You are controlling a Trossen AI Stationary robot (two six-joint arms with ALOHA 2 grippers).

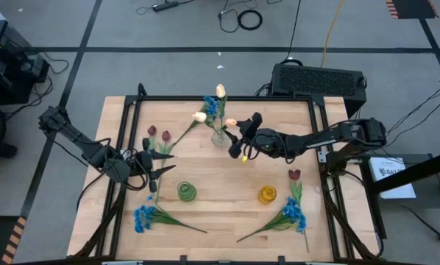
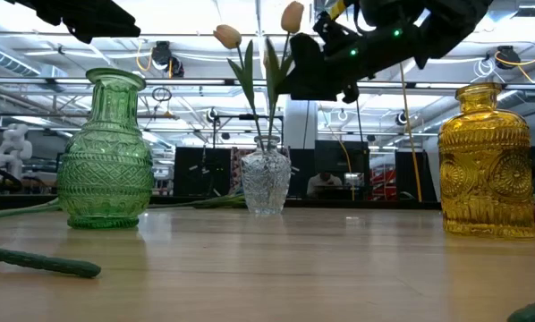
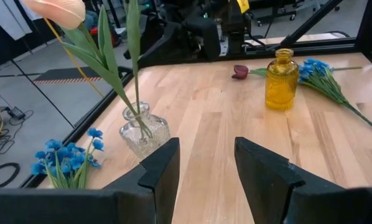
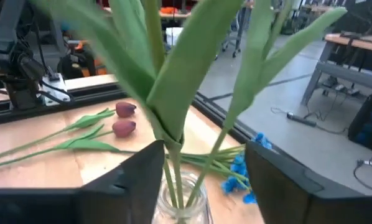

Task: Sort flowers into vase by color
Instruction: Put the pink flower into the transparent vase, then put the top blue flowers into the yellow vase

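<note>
1. Nearest the low camera lies a green stem (image 2: 39, 261) on the boards, with the green vase (image 2: 105, 152) and the yellow vase (image 2: 487, 163) just behind, both empty.
2. Farther back stands the clear vase (image 2: 266, 179), holding the cream tulips (image 1: 220, 91); three cream blooms show around it from above.
3. Blue flowers (image 1: 212, 107) lie behind the clear vase near the table's (image 1: 227, 213) far edge; whether they are in it or only beside it I cannot tell.
4. Right gripper (image 4: 201, 171) hangs over the clear vase, fingers spread wide to either side of the tulip stems and gripping nothing.
5. Left gripper (image 3: 204, 168) hovers at the left side of the table near the red tulips (image 1: 158, 134), jaws wide and empty.
6. Those two red tulips lie flat at the left, well apart from any vase.
7. One more red tulip (image 1: 294, 175) lies at the right, just beside the yellow vase.
8. Blue bunches lie at the front: one at the left (image 1: 145, 216), one at the right (image 1: 293, 213).
9. My judgement: the cream colour looks done, all its blooms in the clear vase.
10. Left to do: three red tulips and the blue bunches, with the green and yellow vases waiting, so the task seems about a third along.
</note>
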